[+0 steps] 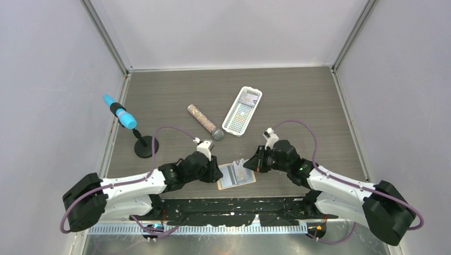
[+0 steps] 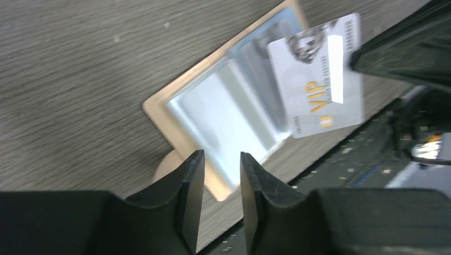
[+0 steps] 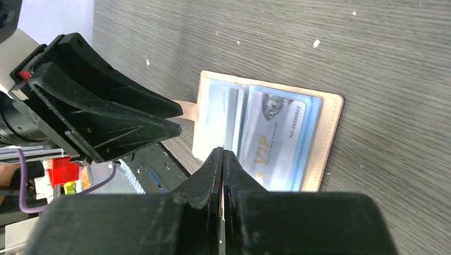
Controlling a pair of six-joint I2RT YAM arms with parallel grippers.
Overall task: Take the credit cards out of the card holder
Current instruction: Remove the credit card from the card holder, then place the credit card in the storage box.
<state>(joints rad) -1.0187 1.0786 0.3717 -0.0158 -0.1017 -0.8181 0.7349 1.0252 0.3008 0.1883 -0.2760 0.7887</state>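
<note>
**Right arm lifting a card from the holder**

The holder (image 2: pixel 159 109) is lying open at the near edge of the bench (image 1: pixel 298 106), between the two arms. The right end effector (image 3: pixel 223 156) is clenching a VIP card (image 2: pixel 319 79) by one edge and holding it tilted above the holder's right side, apparently clear of its pocket. The left end effector (image 2: pixel 222 156) is hovering over the holder's left end, its fingers parted and gripping nothing. A second card (image 3: pixel 274 138) is sitting in the right pocket. The extraction looks about half done. Next, the right arm probably needs to pass its card to the left end effector. The left could later pin the holder so the second card slides out cleanly.
</note>
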